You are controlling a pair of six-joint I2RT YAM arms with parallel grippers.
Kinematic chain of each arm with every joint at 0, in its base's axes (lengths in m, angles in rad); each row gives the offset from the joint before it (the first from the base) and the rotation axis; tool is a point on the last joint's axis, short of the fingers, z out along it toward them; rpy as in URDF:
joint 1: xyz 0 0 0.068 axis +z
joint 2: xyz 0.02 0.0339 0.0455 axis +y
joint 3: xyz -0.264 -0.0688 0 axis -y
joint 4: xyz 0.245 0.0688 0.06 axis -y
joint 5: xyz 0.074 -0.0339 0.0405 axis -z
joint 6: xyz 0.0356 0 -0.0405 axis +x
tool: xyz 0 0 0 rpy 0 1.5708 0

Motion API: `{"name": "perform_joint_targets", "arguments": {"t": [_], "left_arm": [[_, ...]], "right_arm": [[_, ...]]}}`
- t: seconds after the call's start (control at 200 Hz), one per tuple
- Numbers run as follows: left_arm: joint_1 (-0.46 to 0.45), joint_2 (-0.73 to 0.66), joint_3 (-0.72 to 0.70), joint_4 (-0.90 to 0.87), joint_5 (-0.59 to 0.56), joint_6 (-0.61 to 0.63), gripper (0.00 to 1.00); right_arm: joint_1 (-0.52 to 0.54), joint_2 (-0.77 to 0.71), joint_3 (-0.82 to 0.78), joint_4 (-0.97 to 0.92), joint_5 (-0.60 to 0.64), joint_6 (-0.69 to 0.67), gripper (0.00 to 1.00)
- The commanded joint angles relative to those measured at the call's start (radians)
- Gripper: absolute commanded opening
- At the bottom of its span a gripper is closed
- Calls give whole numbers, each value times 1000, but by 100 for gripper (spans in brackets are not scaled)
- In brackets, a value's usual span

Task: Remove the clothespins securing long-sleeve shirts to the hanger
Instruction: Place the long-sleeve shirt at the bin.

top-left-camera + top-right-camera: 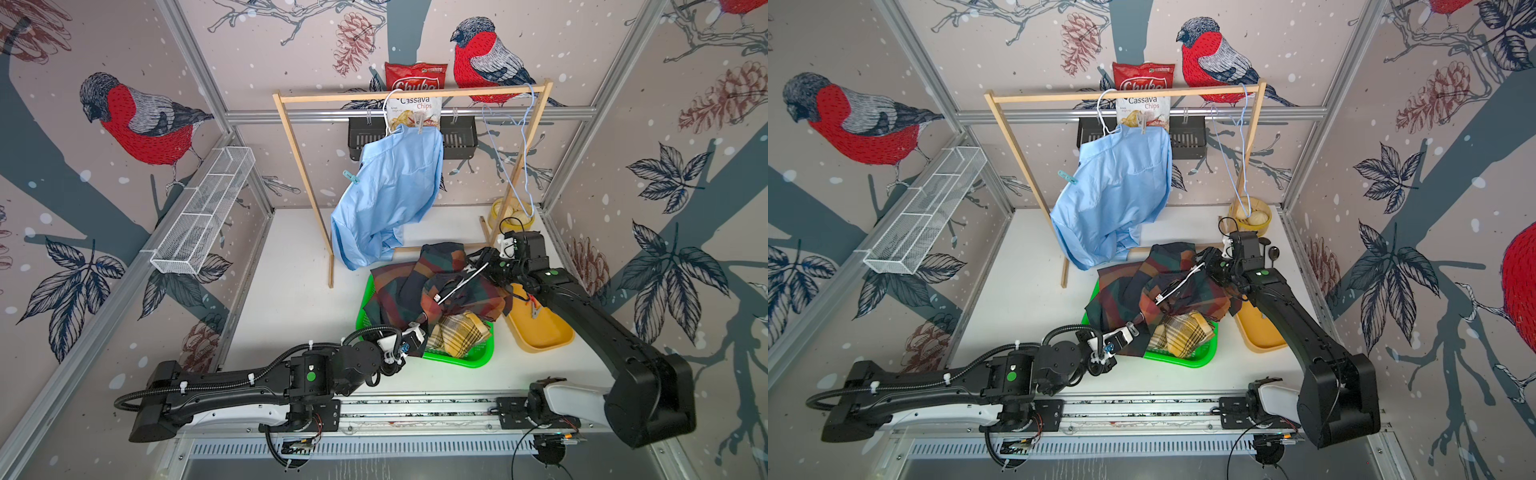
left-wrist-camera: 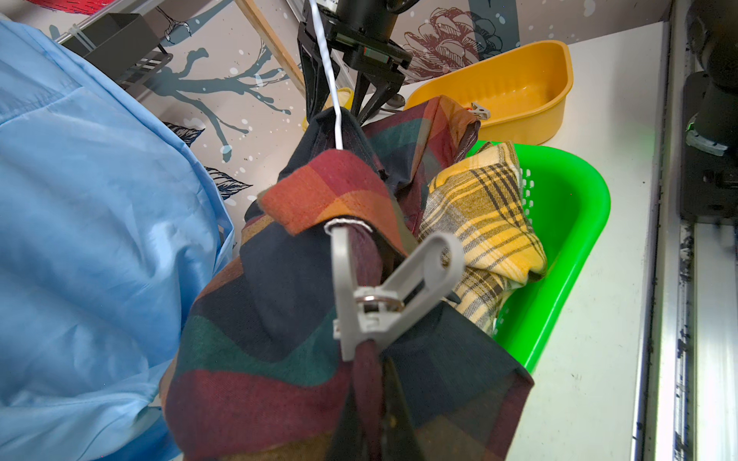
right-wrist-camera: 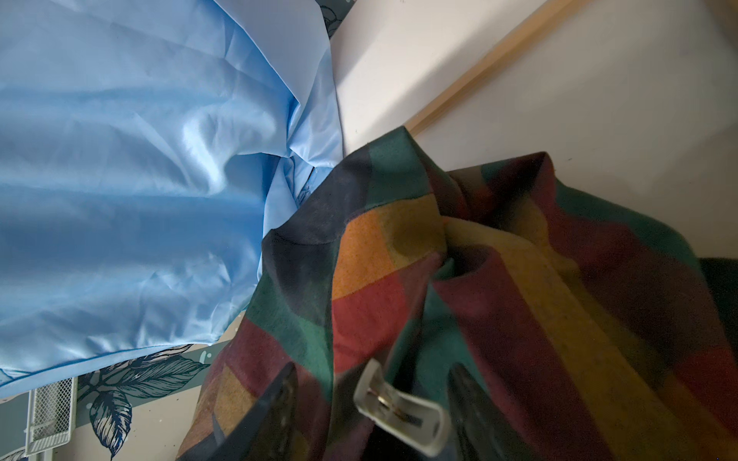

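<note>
Red-green plaid shirt on white hanger sags over green basket; left gripper clamped on its cloth just beside a grey clothespin, right gripper with jaws apart, straddling a whitish clothespin pinned to the same shirt.

Dark plaid shirt: covers most of the green basket, part of the yellow-and-grey flannel shirt and all but one arm of the white hanger. Left gripper: fingertips buried in plaid folds in both top views. Right wrist view: frame edge crops the fingers of the right gripper. Yellow bowl, upper right, partly behind the wooden rack: contents indistinct.
</note>
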Motion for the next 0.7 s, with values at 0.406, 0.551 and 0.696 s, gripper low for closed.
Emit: {"name": "perform_joint_targets", "arguments": {"t": [0.406, 0.551, 0.696], "left_arm": [[-26, 22, -20, 49, -19, 2, 0], [-32, 43, -17, 46, -14, -2, 0], [-34, 58, -16, 48, -21, -2, 0]], "right_arm": [[-45, 30, -19, -1, -37, -27, 50], [-51, 38, -1, -7, -36, -34, 50], [-52, 54, -2, 14, -59, -26, 46]]}}
